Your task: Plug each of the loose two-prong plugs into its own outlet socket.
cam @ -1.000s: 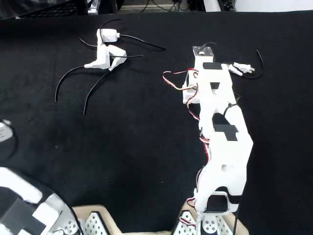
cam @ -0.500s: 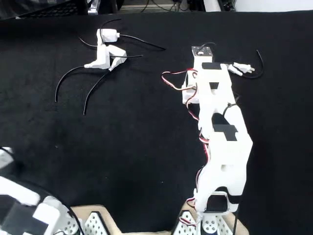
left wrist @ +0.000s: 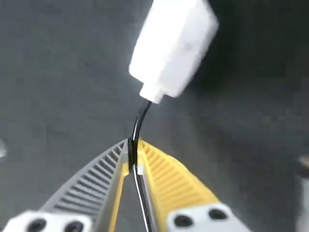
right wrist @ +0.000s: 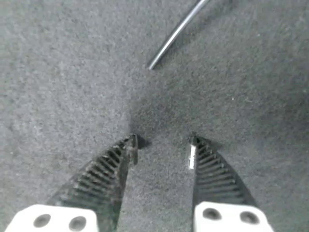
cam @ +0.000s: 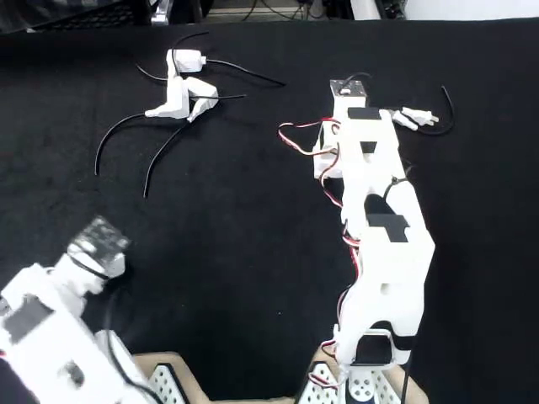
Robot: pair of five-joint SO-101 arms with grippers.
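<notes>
Pinching the black cord (left wrist: 139, 116) of one white connector (left wrist: 171, 46), left hand (left wrist: 131, 144); right hand (right wrist: 161, 142) spread.

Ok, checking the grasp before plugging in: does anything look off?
Yes. The left gripper is shut on the black cord, not on the white connector itself, which sits beyond the fingertips, so it could swing or twist during insertion.

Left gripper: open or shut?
Shut. The left gripper pinches the thin black cable between grey and yellow fingers, close to the white plastic block at its end.
</notes>
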